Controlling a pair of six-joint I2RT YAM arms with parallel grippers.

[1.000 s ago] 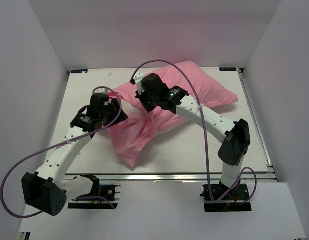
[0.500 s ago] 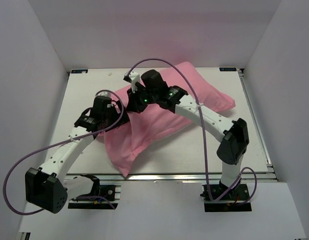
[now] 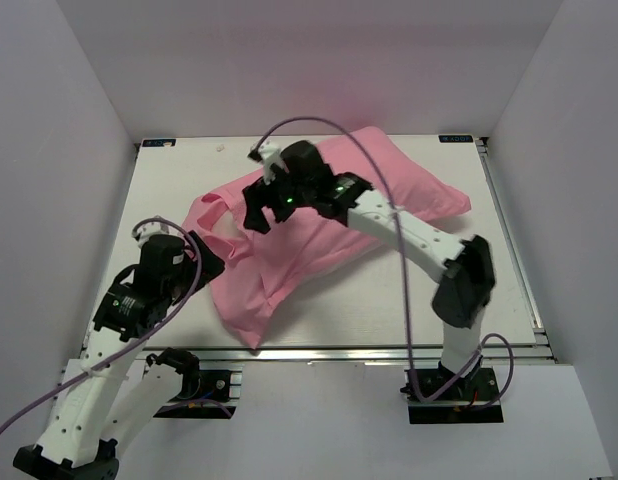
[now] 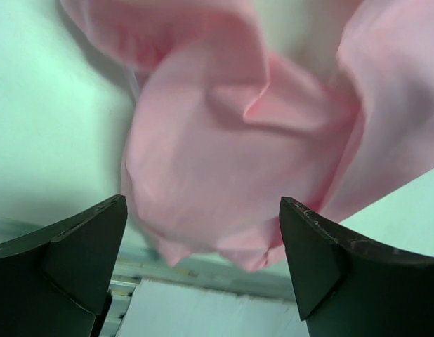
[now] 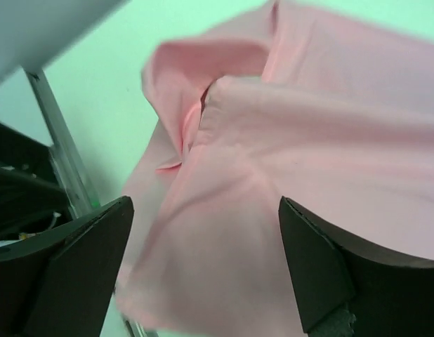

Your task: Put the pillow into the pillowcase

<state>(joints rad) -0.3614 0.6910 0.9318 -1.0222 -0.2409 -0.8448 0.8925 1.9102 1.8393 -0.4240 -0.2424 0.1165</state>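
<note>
The pink pillowcase point(image 3: 329, 225) lies slantwise across the white bench point(image 3: 169, 190), running from the far right toward the near left. Its far right half is full and rounded, while the near left part is flatter and creased, with a loose flap bunched up at its left edge. The left end effector point(image 3: 211, 262) is held well up at the near left, just beside that crumpled edge. Its fingers point(image 4: 69, 260) are spread as wide as they go, and the cloth beyond them is not pinched between them. The right end effector point(image 3: 257, 212) hangs over the middle-left of the pillowcase, pointing down at the folds. Its fingers point(image 5: 322, 274) are likewise fully apart, with the fabric lying below them and nothing in their grasp. A pale patch shows between the pink folds at the top of the left wrist view. It is too blurred to tell whether that is the pillow, which is otherwise not plainly visible.
</note>
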